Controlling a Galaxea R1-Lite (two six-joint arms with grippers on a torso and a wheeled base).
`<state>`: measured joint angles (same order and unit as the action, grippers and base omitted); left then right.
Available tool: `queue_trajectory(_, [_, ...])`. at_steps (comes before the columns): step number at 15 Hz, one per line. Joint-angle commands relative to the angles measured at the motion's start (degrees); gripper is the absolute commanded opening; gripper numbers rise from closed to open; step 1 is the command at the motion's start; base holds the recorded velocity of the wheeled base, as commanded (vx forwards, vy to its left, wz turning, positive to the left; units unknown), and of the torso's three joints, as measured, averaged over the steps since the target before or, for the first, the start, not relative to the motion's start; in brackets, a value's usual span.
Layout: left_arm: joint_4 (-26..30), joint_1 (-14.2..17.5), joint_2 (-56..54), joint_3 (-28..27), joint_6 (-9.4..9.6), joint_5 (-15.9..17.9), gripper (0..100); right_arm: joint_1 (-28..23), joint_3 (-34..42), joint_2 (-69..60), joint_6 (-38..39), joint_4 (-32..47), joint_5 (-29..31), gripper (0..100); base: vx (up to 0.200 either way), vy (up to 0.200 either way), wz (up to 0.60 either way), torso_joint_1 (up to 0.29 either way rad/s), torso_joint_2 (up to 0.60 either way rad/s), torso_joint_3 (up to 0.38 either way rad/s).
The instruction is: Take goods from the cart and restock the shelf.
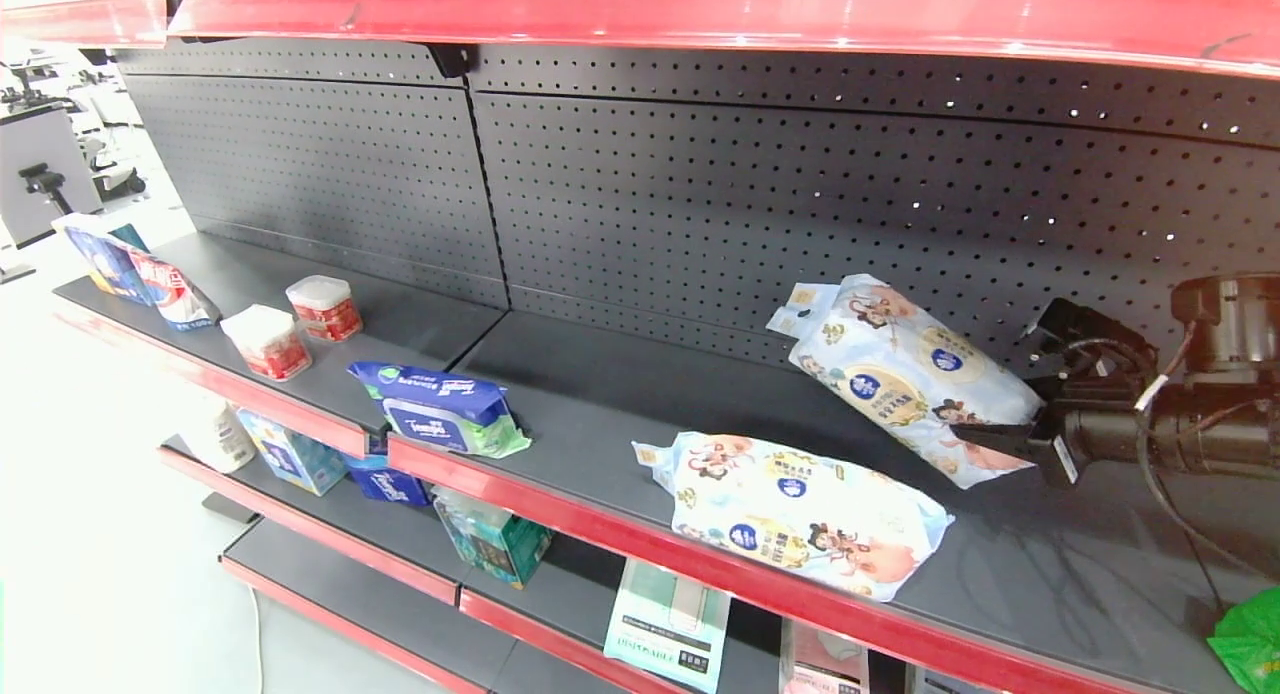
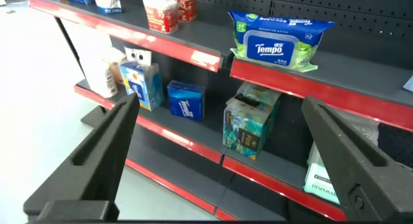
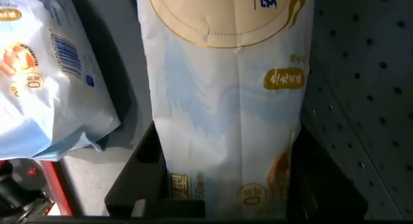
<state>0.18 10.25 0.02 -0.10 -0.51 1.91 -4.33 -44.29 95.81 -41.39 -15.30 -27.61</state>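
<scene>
Clamping a pale blue cartoon-printed plastic pack, the right gripper is holding it at the back of the dark grey metal shelf, while the left gripper is hanging wide open.

I log a dark grey metal shelf board with a glossy red front strip and a black metal back panel dotted with even rows of small holes. The rear soft plastic pack, between the black fingers of the right gripper, and the front soft plastic pack both read pale blue and white, printed with orange-and-brown cartoon figures and round dark blue badges. To the left I note a blue-and-green soft wipes pack with a white label panel, a white-lidded tub with red-and-white print, a matching second tub, and below them a teal patterned carton.
</scene>
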Motion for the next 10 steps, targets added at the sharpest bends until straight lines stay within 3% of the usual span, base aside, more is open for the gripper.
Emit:
queue_trajectory(1, [0.0, 0.0, 0.0, 0.0, -0.02, 0.0, 100, -0.2, -1.0, 3.2, -1.2, 0.1, -0.9, 0, 0.0, 0.0, 0.0, 0.0, 0.0, 0.0])
queue_trajectory(5, [0.0, 0.0, 0.0, 0.0, -0.02, 0.0, 100, 0.3, -2.9, 9.0, -10.4, 0.1, -1.0, 0, 0.0, 0.0, 0.0, 0.0, 0.0, 0.0])
queue_trajectory(10, [0.0, 0.0, 0.0, 0.0, -0.02, 0.0, 100, 3.2, -4.1, 10.7, -10.5, 0.1, -0.5, 0, 0.0, 0.0, 0.0, 0.0, 0.0, 0.0])
